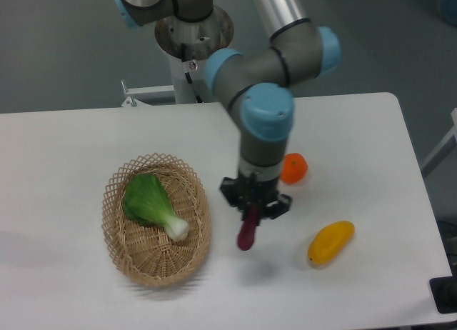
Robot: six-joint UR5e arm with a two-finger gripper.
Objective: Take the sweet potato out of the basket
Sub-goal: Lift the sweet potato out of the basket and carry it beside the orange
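The dark purple-red sweet potato [247, 232] hangs upright in the air, pinched at its top by my gripper [253, 210], which is shut on it. It is to the right of the tan wicker basket [121, 243], outside its rim and above the white table. The basket holds only the green-and-white bok choy [151, 203]. My arm comes down from the upper middle.
An orange [294, 168] lies just right of my wrist, partly behind it. A yellow mango-shaped fruit [330, 243] lies at the lower right. The table's right edge [418, 201] is close to the fruit.
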